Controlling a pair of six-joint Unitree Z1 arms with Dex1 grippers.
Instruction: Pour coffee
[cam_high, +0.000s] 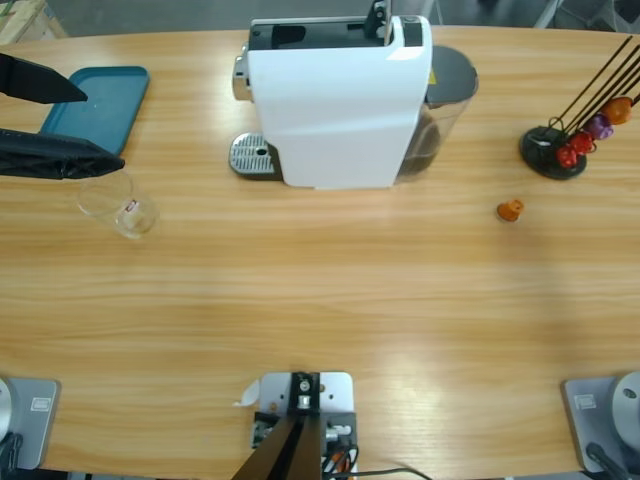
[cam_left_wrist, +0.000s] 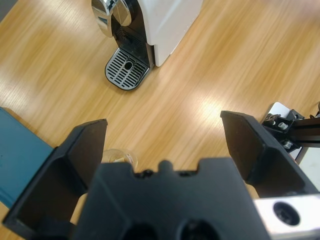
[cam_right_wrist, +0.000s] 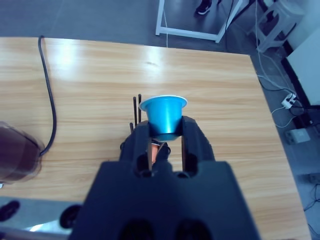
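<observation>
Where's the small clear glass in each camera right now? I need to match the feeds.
High view: the clear glass stands at the left, just below the left gripper, below the teal tray.
Left wrist view: its rim peeks out beside the left jaw, near the bottom.
Right wrist view: not in it.
Shared landmark: the coffee machine's drip grate.

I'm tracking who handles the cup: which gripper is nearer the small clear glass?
Left. The left gripper hangs open right above the glass. The right gripper holds a blue capsule, with the glass nowhere in its view.
</observation>
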